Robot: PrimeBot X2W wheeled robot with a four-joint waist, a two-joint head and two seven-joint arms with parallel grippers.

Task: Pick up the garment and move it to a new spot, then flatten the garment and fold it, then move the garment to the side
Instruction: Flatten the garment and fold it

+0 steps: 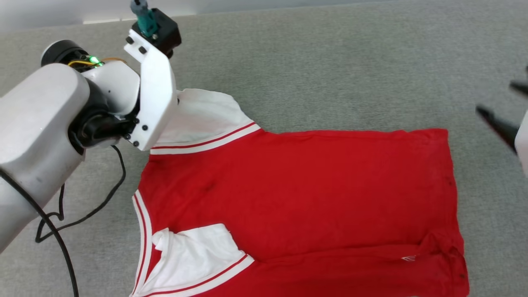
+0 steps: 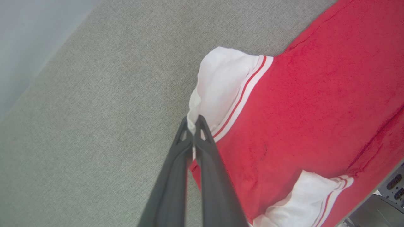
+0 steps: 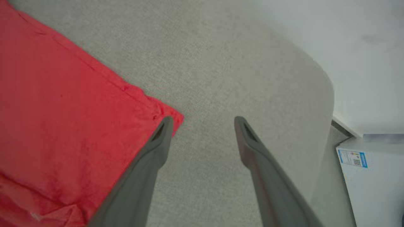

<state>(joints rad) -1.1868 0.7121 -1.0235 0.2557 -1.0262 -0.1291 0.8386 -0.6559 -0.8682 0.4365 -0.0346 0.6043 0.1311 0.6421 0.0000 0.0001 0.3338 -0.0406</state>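
L fingers, R fingers: long, dark grey, tapered, triangular slot nr tips. Behind L fingers: flat white bracket w/ black screws, black cam block, teal plug. Further back: green LED, pale grey rounded forearm shell, black cable.

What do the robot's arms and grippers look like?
Left arm: pale rounded shell, black joint, white screwed bracket, green light, loose black cable. Left gripper and right gripper: two long dark-grey tapering fingers each, triangular cut-outs near the tips.

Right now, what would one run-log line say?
left end effector: shut on garment sleeve | right end effector: open, near hem corner | garment: spread on gray surface
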